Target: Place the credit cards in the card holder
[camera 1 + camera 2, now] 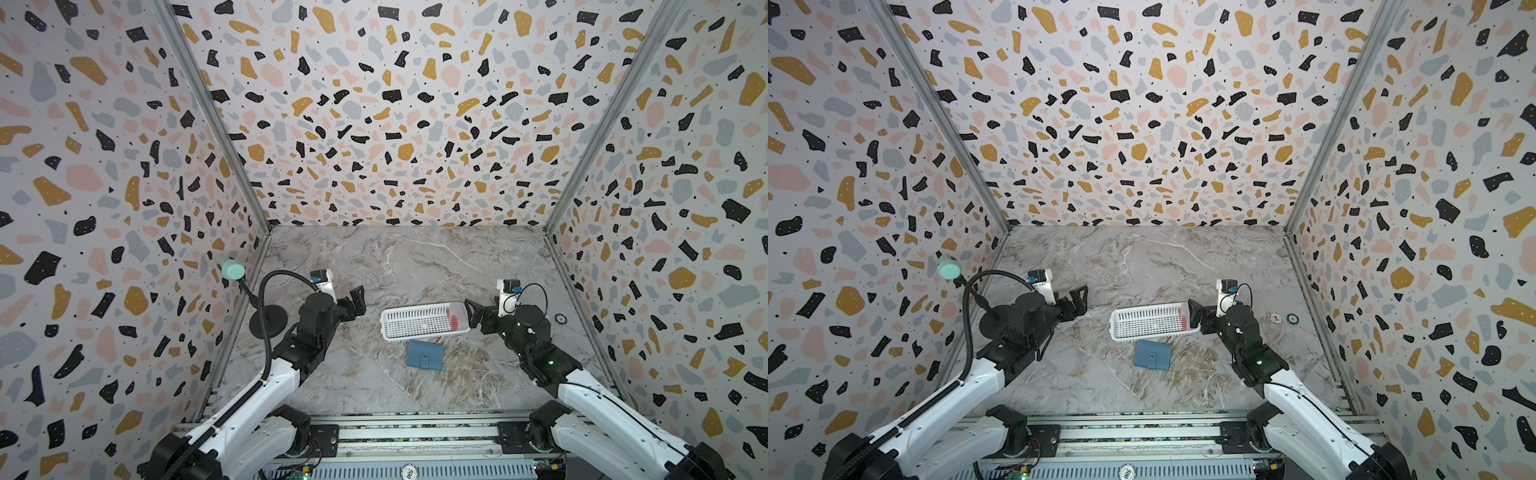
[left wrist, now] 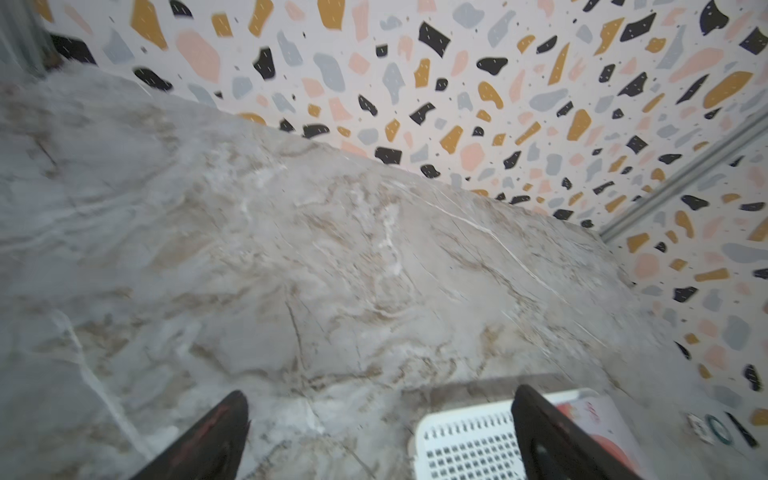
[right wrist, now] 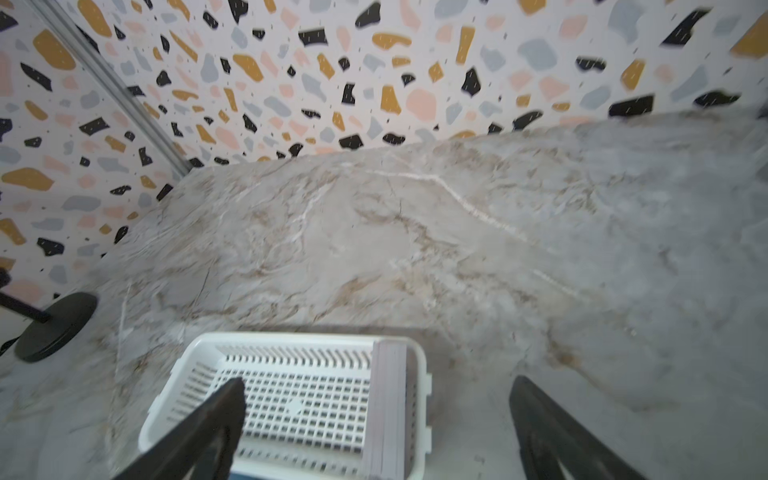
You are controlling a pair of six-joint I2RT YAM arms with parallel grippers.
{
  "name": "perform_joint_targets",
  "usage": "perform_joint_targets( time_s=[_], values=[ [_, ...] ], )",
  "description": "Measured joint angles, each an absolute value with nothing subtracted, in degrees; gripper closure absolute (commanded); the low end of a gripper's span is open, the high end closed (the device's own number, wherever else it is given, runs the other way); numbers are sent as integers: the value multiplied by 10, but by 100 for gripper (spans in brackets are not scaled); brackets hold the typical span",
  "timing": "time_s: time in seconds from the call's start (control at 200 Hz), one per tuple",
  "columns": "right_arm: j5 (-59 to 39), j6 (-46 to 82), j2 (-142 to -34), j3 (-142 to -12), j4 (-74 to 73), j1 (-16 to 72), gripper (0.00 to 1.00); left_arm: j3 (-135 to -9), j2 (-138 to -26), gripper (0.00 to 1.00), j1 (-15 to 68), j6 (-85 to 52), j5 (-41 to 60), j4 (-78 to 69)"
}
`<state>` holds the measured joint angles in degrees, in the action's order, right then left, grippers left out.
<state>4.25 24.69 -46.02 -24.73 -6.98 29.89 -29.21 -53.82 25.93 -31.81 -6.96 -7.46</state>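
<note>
A stack of credit cards (image 1: 456,318) (image 1: 1183,318) stands on edge against the right end of a white slotted basket (image 1: 383,324) (image 1: 1113,326). The right wrist view shows the cards' pale edges (image 3: 388,407). The slate-blue card holder (image 1: 424,354) (image 1: 1153,354) lies shut on the marble, just in front of the basket. My right gripper (image 1: 471,316) (image 1: 1194,316) (image 3: 377,381) is open at the basket's right end, both fingers held up in the air. My left gripper (image 1: 358,300) (image 1: 1080,300) (image 2: 379,392) hangs open and empty left of the basket (image 2: 457,419).
A gooseneck stand with a black round base (image 1: 268,321) and a teal head (image 1: 232,269) sits at the left wall. Two small rings (image 1: 1292,318) lie on the marble near the right wall. Patterned walls close in the left, back and right.
</note>
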Motion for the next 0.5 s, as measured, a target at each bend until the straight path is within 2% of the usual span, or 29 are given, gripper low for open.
perform_joint_targets(
  time_s=[0.29,0.496],
  values=[
    [-110,361,-470,-187,-48,311,1,-237,-572,0,364,-462,8,-50],
    [-157,404,-528,-170,-88,326,1,-236,-626,1,413,-524,41,-63]
  ],
)
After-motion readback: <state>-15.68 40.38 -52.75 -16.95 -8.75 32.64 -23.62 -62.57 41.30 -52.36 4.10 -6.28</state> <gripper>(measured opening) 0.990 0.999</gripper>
